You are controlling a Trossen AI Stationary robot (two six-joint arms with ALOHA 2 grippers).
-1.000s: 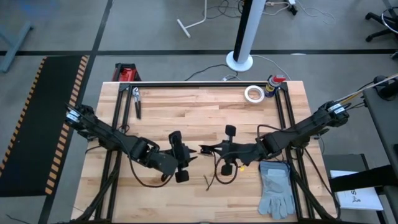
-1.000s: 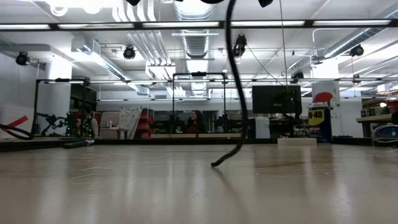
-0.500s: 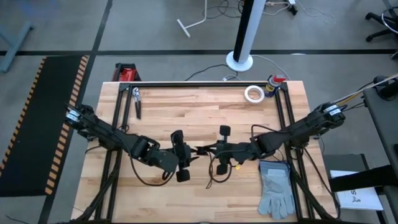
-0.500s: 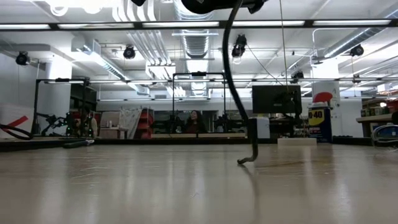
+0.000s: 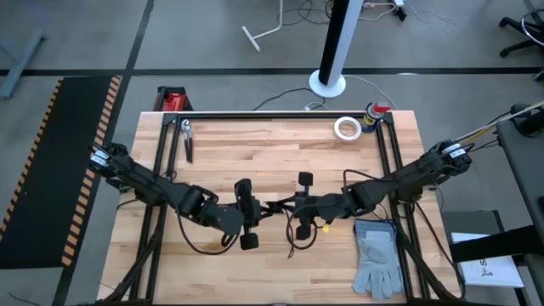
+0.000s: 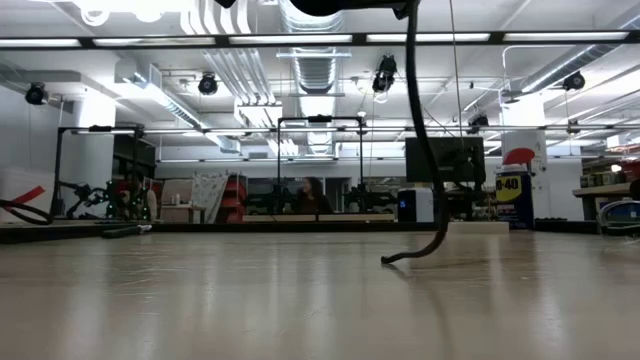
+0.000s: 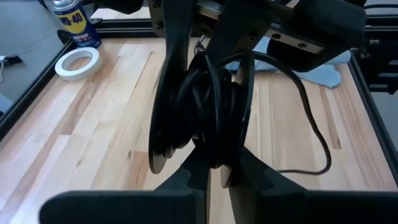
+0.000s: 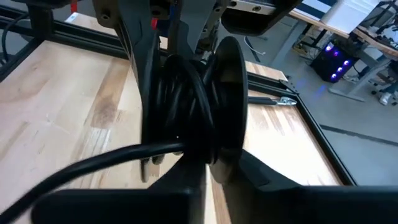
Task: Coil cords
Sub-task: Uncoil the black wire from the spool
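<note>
The black cord is wound into a small coil held in the air over the middle of the table, between my two grippers. My left gripper comes from the left and my right gripper from the right, each shut on the coil. A loose tail hangs from the coil, and its end lies on the wood. The left wrist view shows the coil close up, with the tail curving over the table behind it. My left gripper pinches the coil's bundled turns between its two fingers, coming level from the table's left. The coil is lifted clear of the table. My right gripper pinches the same bundle of turns between its two fingers, coming level from the table's right, opposite my left gripper. The tail leaves the coil beside its fingers and hangs slack.
A grey glove lies at the near right. A white tape roll and a spray can stand at the far right corner, and pliers lie at the far left. Black frame rails border the table.
My right gripper has gone a little toward the table's left, closer to my left gripper. The hanging tail has swung toward the table's right, and its end, which touched the wood at a point, now lies along it.
</note>
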